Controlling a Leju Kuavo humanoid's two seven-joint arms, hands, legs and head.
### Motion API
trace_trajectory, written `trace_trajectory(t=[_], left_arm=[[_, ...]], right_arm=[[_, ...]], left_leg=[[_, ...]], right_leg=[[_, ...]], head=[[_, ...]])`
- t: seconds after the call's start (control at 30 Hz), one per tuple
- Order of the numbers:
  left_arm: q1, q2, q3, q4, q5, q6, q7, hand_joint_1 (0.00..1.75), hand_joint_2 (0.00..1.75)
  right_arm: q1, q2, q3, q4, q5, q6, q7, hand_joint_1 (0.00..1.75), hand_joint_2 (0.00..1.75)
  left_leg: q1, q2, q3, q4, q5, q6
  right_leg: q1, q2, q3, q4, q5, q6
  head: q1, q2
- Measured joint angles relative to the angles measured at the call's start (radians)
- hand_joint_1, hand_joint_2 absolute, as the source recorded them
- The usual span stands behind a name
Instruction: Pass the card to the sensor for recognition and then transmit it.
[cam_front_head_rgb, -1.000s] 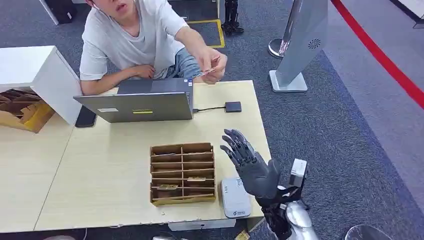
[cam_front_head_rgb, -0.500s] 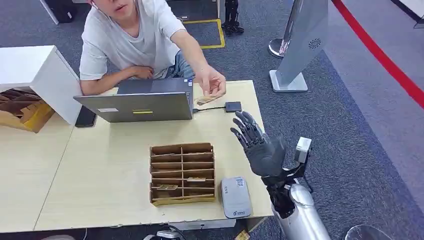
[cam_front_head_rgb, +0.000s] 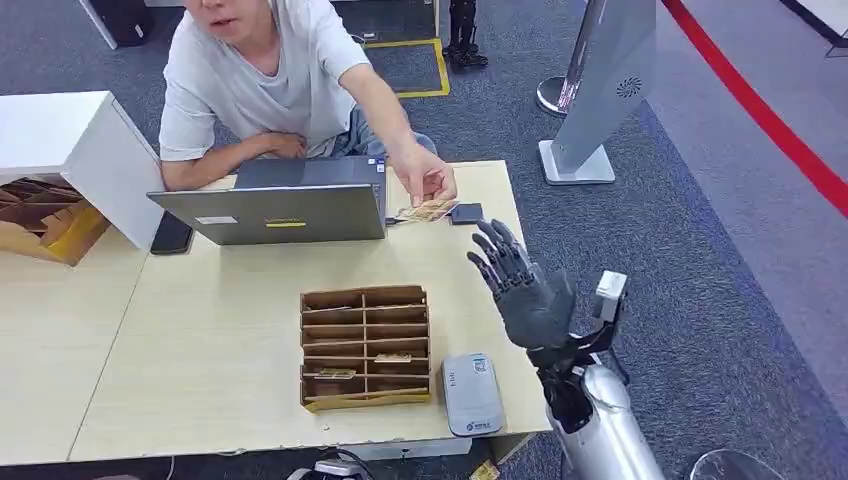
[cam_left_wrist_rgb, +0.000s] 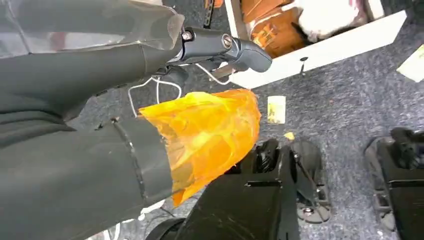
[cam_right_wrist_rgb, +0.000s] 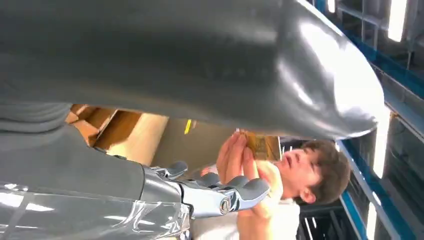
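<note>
The card (cam_front_head_rgb: 428, 210) is a small tan-and-gold rectangle, lying nearly flat just above the far side of the table, pinched at one end by the person's hand (cam_front_head_rgb: 427, 181), just beside the small dark box on its cable; from my right wrist it (cam_right_wrist_rgb: 258, 144) shows as a yellow-brown slip at that person's fingertips. The sensor (cam_front_head_rgb: 471, 393) is a flat light-grey reader with rounded corners and a small printed label, lying face up at the near table edge, just beside the cardboard slot tray and well apart from the card.
</note>
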Motion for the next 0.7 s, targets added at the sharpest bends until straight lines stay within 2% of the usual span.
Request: trace_trajectory(t=[0.33, 0.43, 0.5, 0.57, 0.63, 0.7], left_arm=[[-0.006, -0.006, -0.022, 0.000, -0.005, 0.023, -0.062, 0.00, 0.00], [-0.013, -0.008, -0.047, -0.002, -0.028, 0.071, -0.093, 0.00, 0.00], [-0.020, -0.009, -0.069, -0.006, -0.023, 0.137, -0.137, 0.00, 0.00], [-0.024, -0.010, -0.079, -0.015, 0.015, 0.161, -0.205, 0.00, 0.00], [-0.024, -0.008, -0.079, -0.022, 0.091, 0.154, -0.274, 0.00, 0.00], [-0.009, 0.003, -0.058, -0.025, 0.233, 0.202, -0.272, 0.00, 0.00]], right_arm=[[-0.007, -0.041, -0.051, -0.007, -0.019, -0.003, 0.022, 0.00, 0.00], [-0.006, -0.055, -0.068, -0.013, -0.019, -0.003, 0.033, 0.00, 0.00], [-0.001, -0.065, -0.081, -0.027, -0.018, -0.006, 0.037, 0.00, 0.00], [0.008, -0.073, -0.090, -0.042, -0.019, -0.006, 0.043, 0.00, 0.00], [0.017, -0.083, -0.092, -0.056, -0.021, -0.005, 0.049, 0.00, 0.00], [0.039, -0.095, -0.099, -0.076, -0.023, -0.042, 0.050, 0.00, 0.00]], left_leg=[[0.000, 0.000, 0.000, 0.000, 0.000, 0.000], [0.000, 0.000, 0.000, 0.001, 0.000, 0.000], [0.000, 0.000, 0.000, 0.001, 0.000, 0.000], [0.000, 0.000, 0.000, 0.001, 0.000, 0.000], [0.000, 0.000, 0.000, 0.001, 0.000, 0.000], [0.000, 0.000, 0.000, 0.001, 0.000, 0.000]], right_leg=[[0.000, 0.000, 0.000, 0.000, 0.000, 0.000], [0.000, 0.000, 0.000, 0.000, 0.000, 0.000], [0.000, 0.000, 0.000, 0.000, 0.000, 0.000], [0.000, 0.000, 0.000, 0.000, 0.000, 0.000], [0.000, 0.000, 0.000, 0.000, 0.000, 0.000], [0.000, 0.000, 0.000, 0.000, 0.000, 0.000]], head=[[0.000, 0.000], [0.000, 0.000], [0.000, 0.000], [0.000, 0.000], [0.000, 0.000], [0.000, 0.000]])
